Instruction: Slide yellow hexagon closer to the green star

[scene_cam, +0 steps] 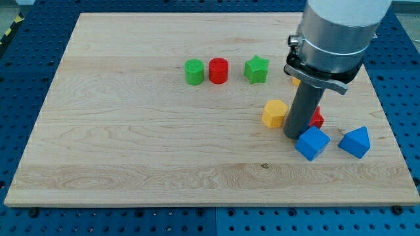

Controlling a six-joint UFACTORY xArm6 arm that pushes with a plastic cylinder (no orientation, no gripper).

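The yellow hexagon [274, 113] lies right of the board's middle. The green star [256, 69] lies above it and slightly to the left, with a clear gap between them. My tip [293, 136] rests on the board just right of the yellow hexagon and slightly below it, close to or touching its right side. The rod hides part of a red block [317, 118] behind it.
A green cylinder [193, 72] and a red cylinder [218, 71] stand left of the star. Two blue blocks [312, 143] [355, 141] lie at the lower right of my tip. A yellow block [296, 81] is mostly hidden by the arm. The wooden board [131, 144] sits on a blue perforated table.
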